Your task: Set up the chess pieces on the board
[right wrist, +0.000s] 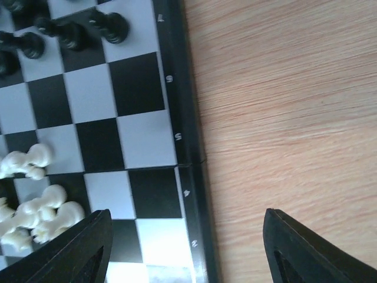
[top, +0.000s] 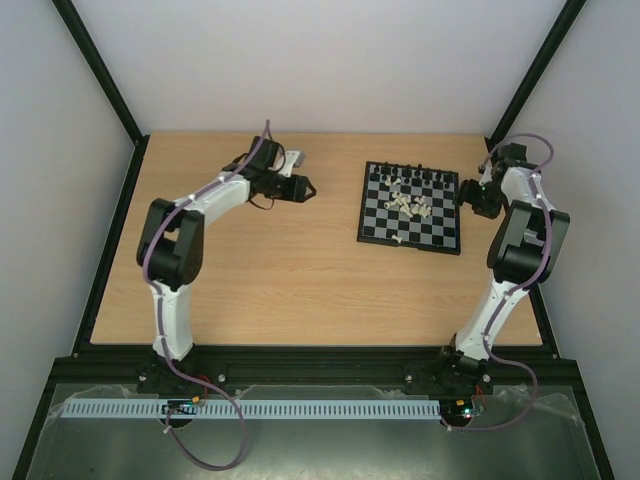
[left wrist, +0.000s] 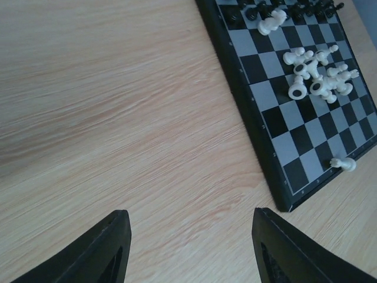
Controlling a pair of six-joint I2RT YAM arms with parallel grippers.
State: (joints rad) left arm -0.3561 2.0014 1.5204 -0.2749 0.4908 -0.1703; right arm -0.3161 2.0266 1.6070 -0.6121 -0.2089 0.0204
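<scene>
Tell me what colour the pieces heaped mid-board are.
The heaped pieces are cream-white; left wrist view shows them best.

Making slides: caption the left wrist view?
Open left hand above the wooden table beside the chessboard; white pieces heaped mid-board, black pieces along one edge.

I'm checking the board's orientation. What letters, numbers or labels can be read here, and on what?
"7": the board's black border, right wrist view, turned sideways.
"6": same border, below it.
"5": same border.
"4": same border.
Mark below "4": blurred, unreadable.
Border marks in the left wrist view: too small to read.
</scene>
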